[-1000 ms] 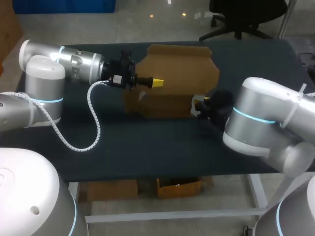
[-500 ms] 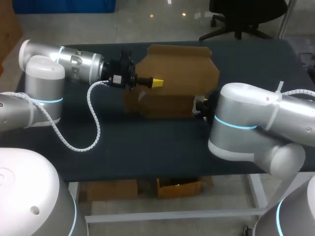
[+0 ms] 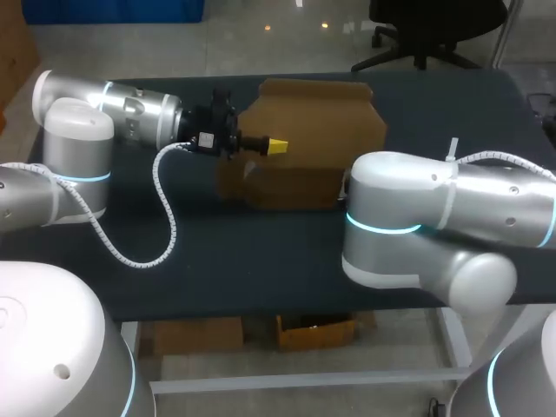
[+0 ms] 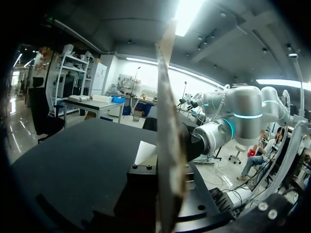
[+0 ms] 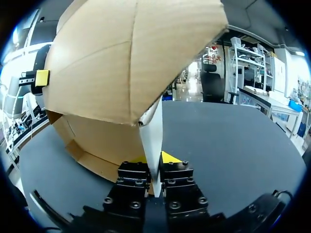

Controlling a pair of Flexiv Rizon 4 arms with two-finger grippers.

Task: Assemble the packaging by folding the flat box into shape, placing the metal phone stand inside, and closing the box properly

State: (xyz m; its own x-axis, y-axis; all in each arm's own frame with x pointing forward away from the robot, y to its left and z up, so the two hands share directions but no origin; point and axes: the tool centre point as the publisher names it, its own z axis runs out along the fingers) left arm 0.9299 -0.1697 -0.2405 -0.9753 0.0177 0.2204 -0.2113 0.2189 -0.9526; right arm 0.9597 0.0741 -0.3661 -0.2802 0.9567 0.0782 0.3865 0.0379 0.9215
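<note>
The brown cardboard box (image 3: 313, 130) stands partly folded on the middle of the dark table (image 3: 261, 252), its tall back panel upright. My left gripper (image 3: 276, 145) is shut on the left edge of the box's tall panel; in the left wrist view that panel (image 4: 165, 121) rises edge-on from between the fingers of the gripper (image 4: 167, 194). In the head view my right arm (image 3: 434, 217) covers its own gripper at the box's right end. In the right wrist view the right gripper (image 5: 154, 167) is shut on a thin white-faced flap (image 5: 151, 131) under the brown box wall (image 5: 121, 63).
The left arm's white coiled cable (image 3: 165, 226) loops over the table left of the box. Bare dark tabletop lies in front of the box and to its right (image 5: 233, 141).
My right arm's elbow has swung left across the box's right end, hiding its gripper in the head view. The left arm and the box have kept still.
</note>
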